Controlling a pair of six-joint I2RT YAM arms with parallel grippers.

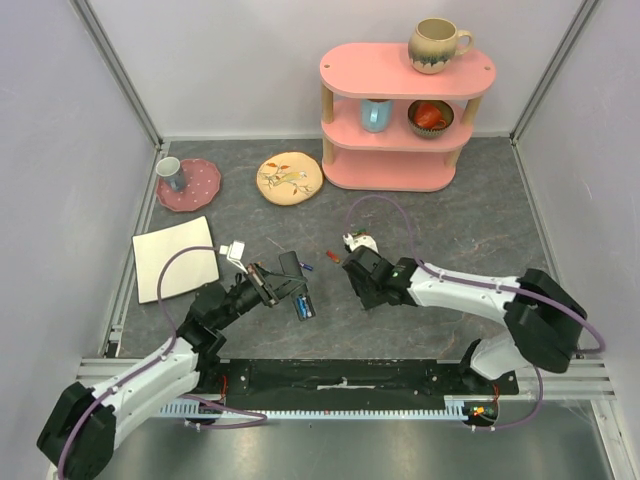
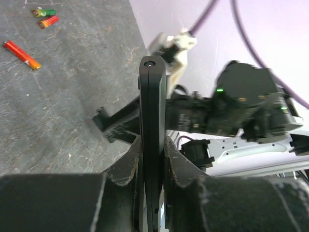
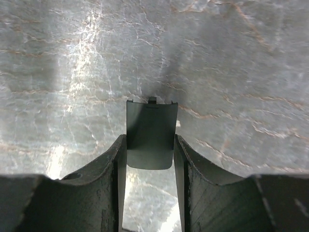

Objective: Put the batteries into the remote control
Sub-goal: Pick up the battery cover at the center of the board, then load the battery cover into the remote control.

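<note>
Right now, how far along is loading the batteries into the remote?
Done: the small black plastic cover is off, pinched in the right gripper. In hand: the left gripper clamps the long slim black remote control edge-on. Left: red, orange and green cylindrical batteries lie loose on the grey table, but two blue ones are already in the remote, so only refitting the cover remains.

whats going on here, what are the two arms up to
The left pincer is clamped on the remote control, holding it edge-on to its wrist camera. The right pincer grips a small black battery cover over the table. A few loose batteries, red, orange and green, lie on the table.
</note>
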